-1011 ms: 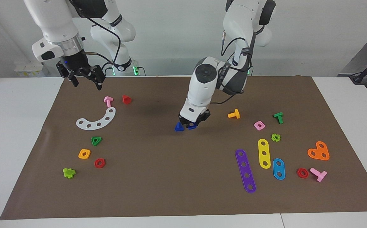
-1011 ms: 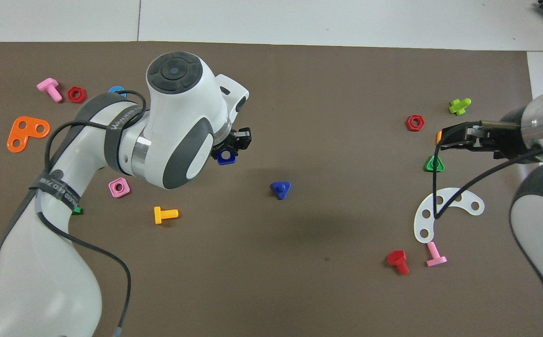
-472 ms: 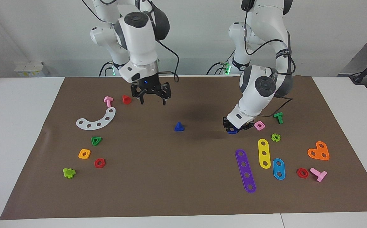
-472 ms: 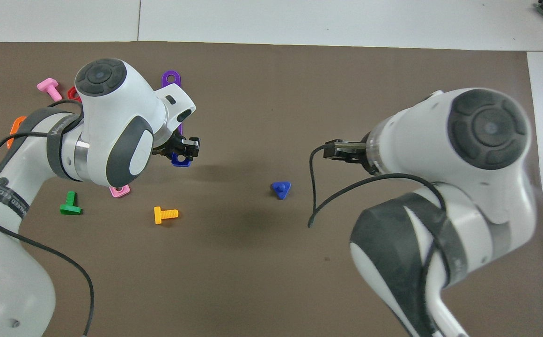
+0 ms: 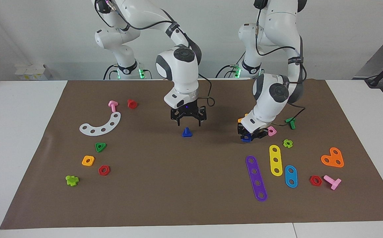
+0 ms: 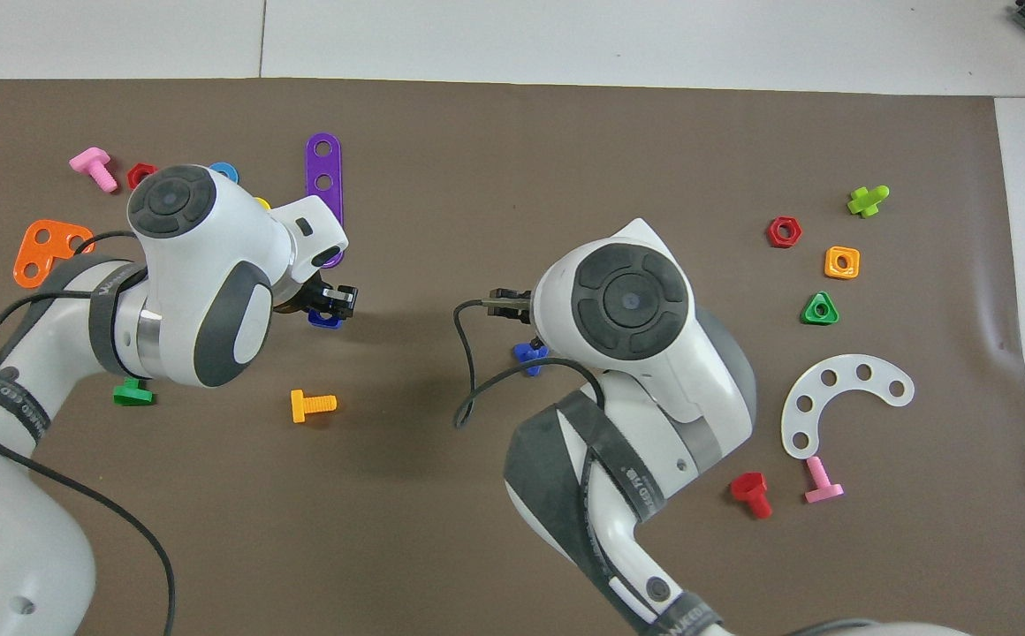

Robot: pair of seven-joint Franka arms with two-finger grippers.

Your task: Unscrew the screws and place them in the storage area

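While uncontained, screw beneath right tool

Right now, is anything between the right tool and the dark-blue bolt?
No. In the facing view the right tool hangs open over the dark-blue bolt, only bare mat between.

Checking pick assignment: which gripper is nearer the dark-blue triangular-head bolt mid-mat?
Right. The right gripper hangs open just above the dark-blue bolt. The left gripper is low toward the left arm's end, holding the dark-blue nut.
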